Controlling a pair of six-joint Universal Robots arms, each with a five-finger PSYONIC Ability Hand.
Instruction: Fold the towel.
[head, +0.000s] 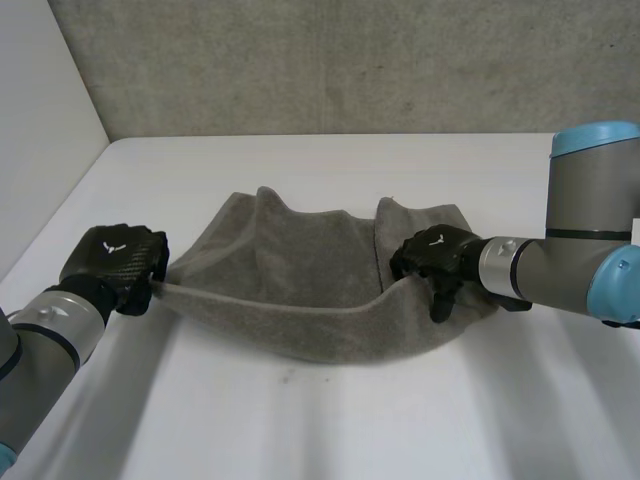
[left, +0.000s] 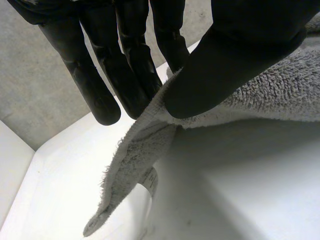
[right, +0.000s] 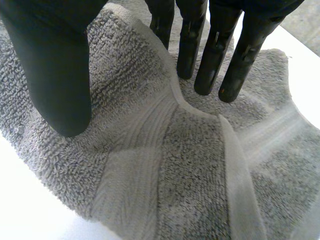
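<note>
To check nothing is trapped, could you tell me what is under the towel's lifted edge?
Near the left hand, bare white table shows under the towel. Farther along, the sagging cloth covers the table.

The white table (head: 330, 430) carries a single grey towel (head: 290, 270), bunched at its centre and stretched from nine o'clock to three o'clock

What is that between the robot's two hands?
The towel: in the head view its front edge runs from the left hand to the right hand, each pinching it.
</note>
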